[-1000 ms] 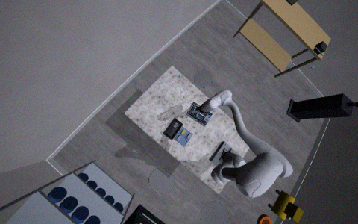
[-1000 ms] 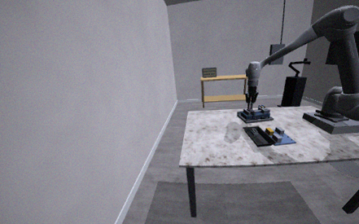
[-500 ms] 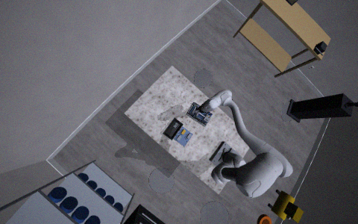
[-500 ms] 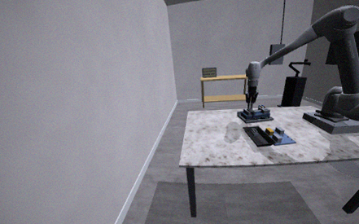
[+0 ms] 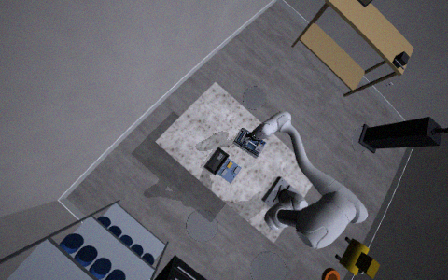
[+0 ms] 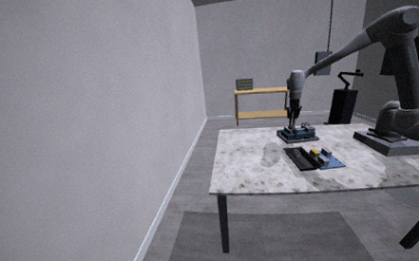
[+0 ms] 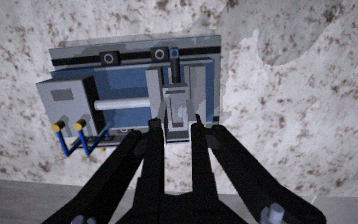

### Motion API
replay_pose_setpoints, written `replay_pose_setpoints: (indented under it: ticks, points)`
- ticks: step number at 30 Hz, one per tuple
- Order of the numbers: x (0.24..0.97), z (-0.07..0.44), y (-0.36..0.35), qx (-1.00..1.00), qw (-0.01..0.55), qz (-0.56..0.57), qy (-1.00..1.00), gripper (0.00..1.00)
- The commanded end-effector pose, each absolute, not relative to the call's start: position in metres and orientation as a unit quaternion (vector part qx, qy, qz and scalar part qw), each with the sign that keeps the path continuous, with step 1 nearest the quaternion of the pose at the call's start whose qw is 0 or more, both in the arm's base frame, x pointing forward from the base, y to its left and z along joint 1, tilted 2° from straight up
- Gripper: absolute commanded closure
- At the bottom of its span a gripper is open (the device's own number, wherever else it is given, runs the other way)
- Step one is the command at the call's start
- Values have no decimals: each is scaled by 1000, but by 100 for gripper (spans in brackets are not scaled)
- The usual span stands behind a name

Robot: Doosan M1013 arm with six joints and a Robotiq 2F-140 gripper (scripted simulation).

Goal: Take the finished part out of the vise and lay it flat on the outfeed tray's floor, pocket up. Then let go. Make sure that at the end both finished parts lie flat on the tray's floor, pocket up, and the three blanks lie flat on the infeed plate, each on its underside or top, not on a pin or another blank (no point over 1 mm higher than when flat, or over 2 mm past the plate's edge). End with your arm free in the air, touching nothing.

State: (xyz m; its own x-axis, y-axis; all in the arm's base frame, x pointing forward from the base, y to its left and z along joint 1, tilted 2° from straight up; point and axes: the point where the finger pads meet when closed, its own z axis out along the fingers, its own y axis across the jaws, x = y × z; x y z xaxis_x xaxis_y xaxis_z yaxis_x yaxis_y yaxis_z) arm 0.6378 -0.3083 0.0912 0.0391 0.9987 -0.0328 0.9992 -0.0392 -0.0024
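Finished part, a small pale grey metal block [image 7: 176,102], sits in the vise directly ahead of the black two-finger gripper [image 7: 177,121], caught between its fingertips. Grip is clenched on the part; fingers stand narrow, one on either flank of the block.

Wrist view: the part's long side runs away from the gripper, in line with the fingers, so the pinch is across its short width. It still lies within the blue-and-grey machine vise [image 7: 125,80]; a pale screw bar [image 7: 121,104] reaches in from the grey block at the vise's end.

Exterior view: arm drops near vertical onto the vise at the far side of the mottled stone-pattern table [image 6: 250,171].

Outward: the dark rectangular outfeed tray [image 5: 216,161] lies well apart from the vise, toward the table's middle, just beside a blue plate with small blocks [image 5: 230,171]. Judgement: lift goes straight up, then a carry across to the tray.
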Motion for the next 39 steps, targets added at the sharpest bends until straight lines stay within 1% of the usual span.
replay_pose_setpoints:
  ticks: [1,20,34,39]
  points:
    - [638,95,-308,721,11,-13,693,100]
    - [638,123,-307,721,11,-13,693,100]
    - [639,125,-306,721,11,-13,693,100]
    - [654,125,-286,722,10,-12,691,100]
